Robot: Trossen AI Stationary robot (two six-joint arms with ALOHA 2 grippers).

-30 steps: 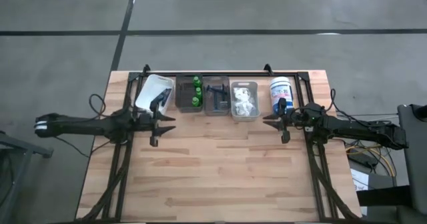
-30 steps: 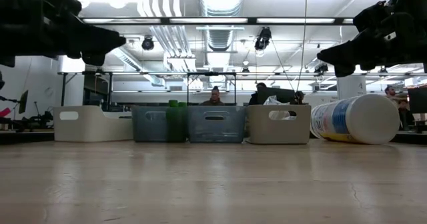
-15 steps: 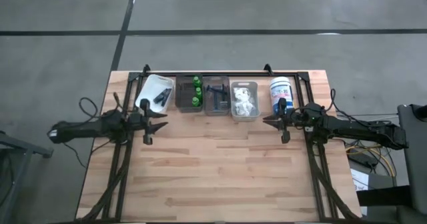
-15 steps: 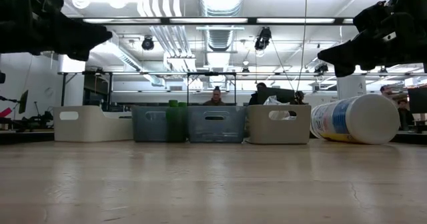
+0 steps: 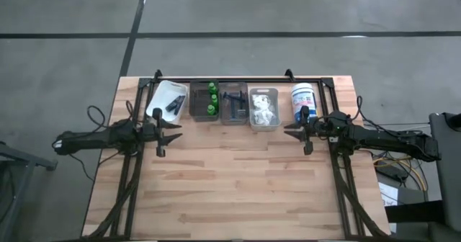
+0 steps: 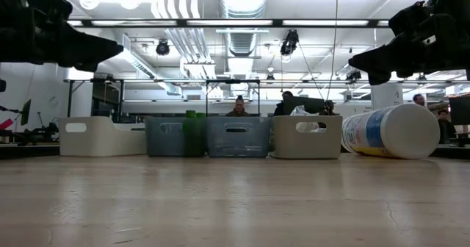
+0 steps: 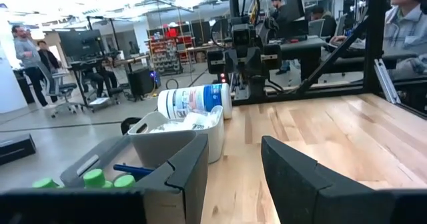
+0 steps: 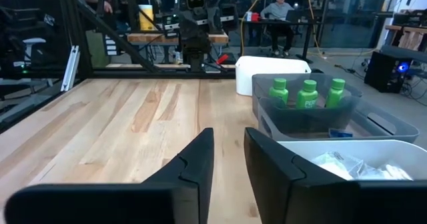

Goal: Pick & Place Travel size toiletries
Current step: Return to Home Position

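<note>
Your left gripper (image 5: pixel 171 131) is hanging above the left half of the pale wooden table (image 5: pixel 238 191). Its two dark fingers (image 7: pixel 190 181) are standing apart and gripping nothing. In the low view it is sitting high in the air (image 6: pixel 110 47), well clear of the boards.

Your right gripper (image 5: pixel 289 130) is mirroring it over the right half of the table and pointing back toward the left one. Its fingers (image 8: pixel 193 167) are parted by a narrower gap, and they are also carrying nothing.

Behind both grippers, a row of containers is lining the table's far edge:

- **White bin:** Nearest your left gripper, the white rectangular plastic bin (image 5: pixel 160 96) is sitting slightly askew. It is holding a few small dark items (image 5: pixel 173 104), too small to tell apart.
- **First dark bin:** Just beside it, the dark rectangular bin (image 5: pixel 196 104) is holding the three small green plastic bottles (image 5: pixel 212 98). They are standing upright, caps up (image 8: pixel 307 94).
- **Second dark bin:** The next dark rectangular bin (image 5: pixel 233 114) is touching the first. Slim dark blue razors (image 7: pixel 133 171) are lying in it.
- **Pale bin:** After that, the pale rectangular bin (image 5: pixel 263 125) is holding the clear packets with white contents (image 5: pixel 263 109), heaped together.
- **Tub:** At the end of the row, near your right gripper, the large white cylindrical tub with a blue label (image 5: pixel 303 101) is lying on its side (image 6: pixel 393 131). It is just beside the pale bin.

Beyond the table, people (image 7: pixel 27 54) are standing and sitting in the workshop.
</note>
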